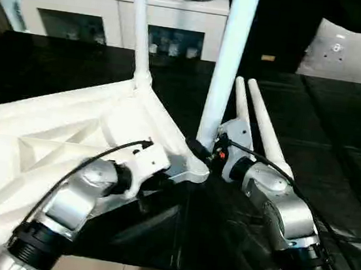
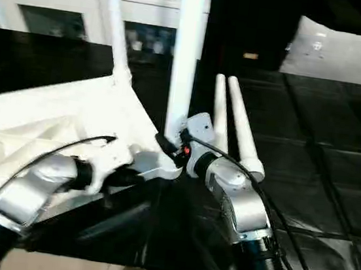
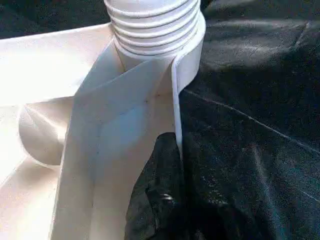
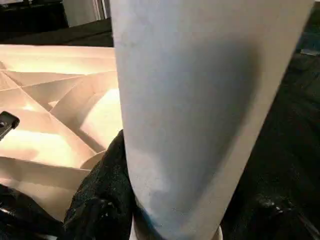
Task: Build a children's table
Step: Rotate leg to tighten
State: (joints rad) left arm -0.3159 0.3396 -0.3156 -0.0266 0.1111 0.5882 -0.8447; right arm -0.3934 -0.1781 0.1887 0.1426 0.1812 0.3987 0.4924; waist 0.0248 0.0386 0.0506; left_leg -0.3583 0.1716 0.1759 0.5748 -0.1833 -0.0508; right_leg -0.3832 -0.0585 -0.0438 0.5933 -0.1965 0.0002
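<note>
**At the near corner, both pincers on the white table**

At the near corner socket, the right pincer (image 1: 210, 150) clasps the base of an upright leg (image 1: 227, 62). The left pincer (image 1: 174, 174), pinched nearly closed, grips the rim of the upturned table top (image 1: 49, 132) beside that socket. A second leg (image 1: 139, 24) stands in the far corner. Two loose legs (image 1: 260, 128) lie on the black surface (image 1: 338, 141) just behind the right arm.

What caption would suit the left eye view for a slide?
Right gripper holds a white leg upright in the corner socket of the upturned tabletop; two legs lie nearby.
</note>
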